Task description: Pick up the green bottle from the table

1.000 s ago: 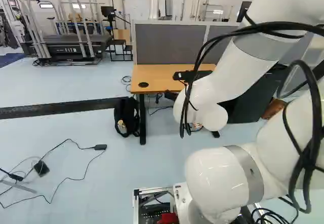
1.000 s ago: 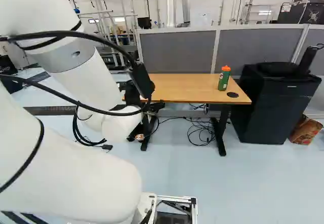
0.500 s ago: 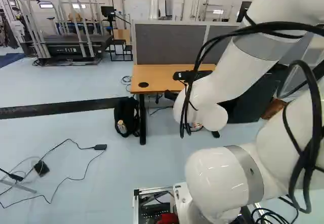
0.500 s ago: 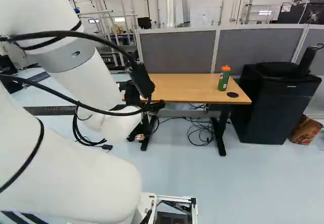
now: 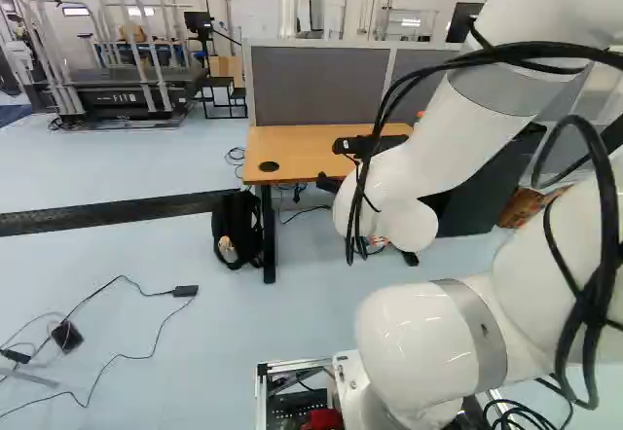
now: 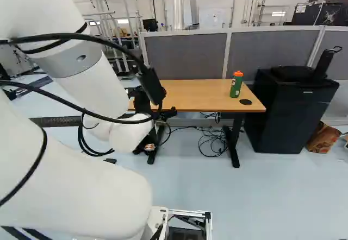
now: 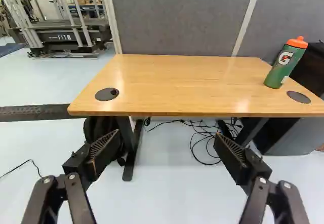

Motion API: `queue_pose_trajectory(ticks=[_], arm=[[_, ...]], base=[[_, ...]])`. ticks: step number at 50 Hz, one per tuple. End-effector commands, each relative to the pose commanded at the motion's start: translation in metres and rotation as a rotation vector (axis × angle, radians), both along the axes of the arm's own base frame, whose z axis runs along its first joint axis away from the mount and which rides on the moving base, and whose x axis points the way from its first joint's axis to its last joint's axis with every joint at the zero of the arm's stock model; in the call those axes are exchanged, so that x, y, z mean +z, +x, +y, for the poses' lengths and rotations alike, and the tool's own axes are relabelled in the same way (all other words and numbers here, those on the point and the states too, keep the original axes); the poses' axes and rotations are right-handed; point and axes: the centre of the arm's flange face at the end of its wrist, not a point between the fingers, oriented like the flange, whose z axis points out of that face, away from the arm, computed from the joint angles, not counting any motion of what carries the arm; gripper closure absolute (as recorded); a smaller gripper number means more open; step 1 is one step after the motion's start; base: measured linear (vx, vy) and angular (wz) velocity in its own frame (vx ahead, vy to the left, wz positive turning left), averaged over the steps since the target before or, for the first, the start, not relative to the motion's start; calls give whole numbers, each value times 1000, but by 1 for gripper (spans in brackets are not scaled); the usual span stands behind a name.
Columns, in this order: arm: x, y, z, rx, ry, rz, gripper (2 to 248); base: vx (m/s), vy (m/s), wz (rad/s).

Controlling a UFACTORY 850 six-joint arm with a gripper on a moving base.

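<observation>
The green bottle point(image 6: 235, 87) with an orange cap stands upright towards the right end of the wooden table point(image 6: 201, 90), just left of and slightly farther back than a dark round cable cover point(image 6: 246, 102). A matching cable cover point(image 5: 269, 166) is set into the left end of the tabletop. The gripper point(image 6: 167, 113) is on the near side of the table and apart from the bottle. In the wrist view its fingers point(image 7: 104, 154) stand wide open, with nothing between the pads point(image 7: 105, 144); the tabletop lies ahead of them and the bottle is farther off, to the right. The white arm point(image 5: 458, 148) hides most of the bottle in the left base view, leaving a bit of the orange cap in sight. Behind the table runs a grey partition point(image 6: 187, 55), and right of the table is a black cabinet point(image 6: 293, 109). A black backpack point(image 5: 237, 228) sits on the floor beside the left table leg point(image 5: 270, 240), while loose cables point(image 6: 212, 139) lie under the table towards the right leg point(image 6: 234, 145). Far to the left, beyond a long dark strip point(image 5: 97, 216) on the floor, stands a treadmill point(image 5: 122, 94).
</observation>
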Motion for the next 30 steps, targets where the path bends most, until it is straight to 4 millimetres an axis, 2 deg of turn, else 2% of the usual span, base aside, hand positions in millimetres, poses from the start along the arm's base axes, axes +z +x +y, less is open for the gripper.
queue_pose_trajectory(ticks=[30], arm=[[0,0,0,0,0,0,3]], base=[[101,-66,-229]])
